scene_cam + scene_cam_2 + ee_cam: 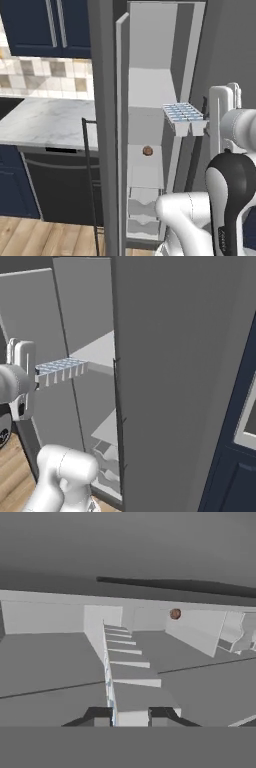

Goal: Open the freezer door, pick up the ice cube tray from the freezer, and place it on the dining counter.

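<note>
I have the freezer standing open in front of me, its pale interior and shelves exposed, and I use it as my landmark. The freezer door is swung out to the left of the freezer opening, its thin black bar handle facing left, so I judge the first step done. The second looks done too: the ice cube tray hangs in the air just outside the freezer's right edge, clear of the shelves, with the gripper clamped tight on one end of it, the tray running edge-on away from the fingers in the hand view. What is left, as I read it, is the carry to the dining counter and the set-down; I cannot see that counter from here. Left of the freezer door runs a shorter marble worktop over navy cabinets. Still inside the freezer, on a lower shelf, sits a small round brown item, well below the tray. The open door and the freezer's right wall flank the tray, so I would back straight out before turning.
</note>
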